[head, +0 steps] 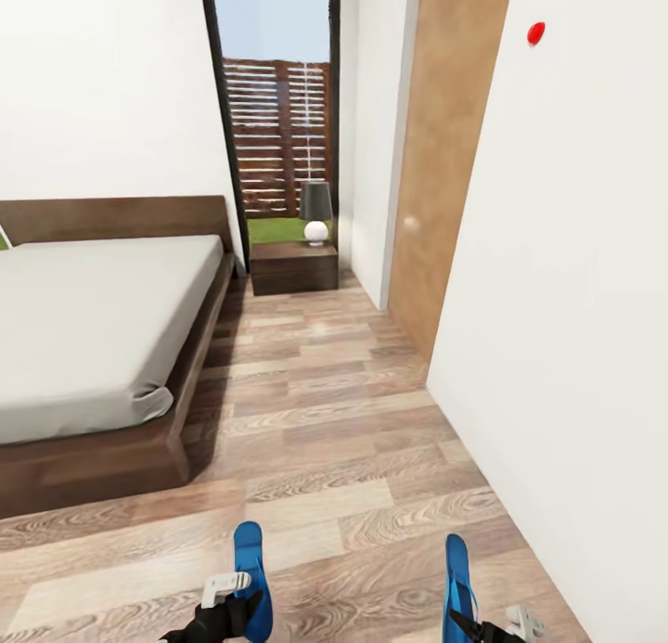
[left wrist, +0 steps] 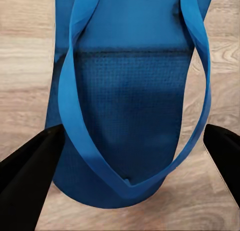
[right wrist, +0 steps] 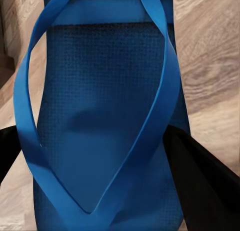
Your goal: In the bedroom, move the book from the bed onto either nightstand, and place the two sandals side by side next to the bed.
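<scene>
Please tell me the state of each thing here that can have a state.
Left sandal: between the left gripper fingers, grip unclear.
Right sandal: between the right gripper fingers, grip unclear.
Bed: bare mattress.
Lamp: upright on the nightstand.

Both grippers: matte black bodies, light grey housing parts on the left gripper (head: 232, 595) and right gripper (head: 501, 624); fingers (left wrist: 30, 181) plain black wedges.

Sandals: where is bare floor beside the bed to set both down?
Bare planks run between the bed platform and the white wall, up to the nightstand. It narrows toward the nightstand. The sandals hang over open floor.
</scene>
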You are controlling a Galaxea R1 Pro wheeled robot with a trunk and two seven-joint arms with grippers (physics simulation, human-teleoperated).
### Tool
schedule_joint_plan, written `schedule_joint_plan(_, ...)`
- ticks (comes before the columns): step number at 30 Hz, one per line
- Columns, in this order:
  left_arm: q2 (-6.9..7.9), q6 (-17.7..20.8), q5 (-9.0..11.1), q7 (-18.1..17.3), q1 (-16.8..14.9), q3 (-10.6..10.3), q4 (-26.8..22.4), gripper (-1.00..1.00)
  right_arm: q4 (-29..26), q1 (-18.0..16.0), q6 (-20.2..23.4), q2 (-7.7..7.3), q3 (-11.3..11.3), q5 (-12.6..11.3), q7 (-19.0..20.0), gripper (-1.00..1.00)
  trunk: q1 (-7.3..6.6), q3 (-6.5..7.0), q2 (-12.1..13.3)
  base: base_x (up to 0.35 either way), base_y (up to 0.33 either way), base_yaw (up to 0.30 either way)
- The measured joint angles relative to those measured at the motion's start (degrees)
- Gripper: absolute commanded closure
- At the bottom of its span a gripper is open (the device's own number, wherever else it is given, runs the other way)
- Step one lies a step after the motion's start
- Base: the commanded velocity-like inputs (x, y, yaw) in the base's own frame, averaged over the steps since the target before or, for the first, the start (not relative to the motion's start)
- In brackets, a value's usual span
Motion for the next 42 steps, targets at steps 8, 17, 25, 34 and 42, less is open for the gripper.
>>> schedule_joint_plan(8, 0.0, 0.0, 0.0, 0.0, 0.0, 0.0, 0.0, 1.0, 0.0, 0.0, 0.0, 0.0, 0.0, 0.0, 0.0, 1.0, 0.0, 0.0, 0.0, 0.324, -0.077, 0.0)
schedule_joint_plan(17, -0.06, 0.1, 0.1, -0.1, 0.0, 0.0, 0.0, 1.0, 0.0, 0.0, 0.0, 0.0, 0.0, 0.0, 0.0, 1.0, 0.0, 0.0, 0.0, 0.324, -0.072, 0.0)
schedule_joint_plan(25, -0.01, 0.1, 0.2, 0.0, 0.0, 0.1, 0.0, 1.0, 0.0, 0.0, 0.0, 0.0, 0.0, 0.0, 0.0, 1.0, 0.0, 0.0, 0.0, 0.328, -0.01, 0.001)
schedule_joint_plan(34, -0.03, 0.1, 0.2, 0.0, 0.0, 0.1, 0.0, 1.0, 0.0, 0.0, 0.0, 0.0, 0.0, 0.0, 0.0, 1.0, 0.0, -0.18, 0.0, 0.33, 0.0, 0.1)
schedule_joint_plan(42, -0.04, 0.1, 0.2, 0.0, 0.0, 0.1, 0.0, 1.0, 0.0, 0.0, 0.0, 0.0, 0.0, 0.0, 0.0, 1.0, 0.0, -0.2, 0.0, 0.33, 0.0, 0.006)
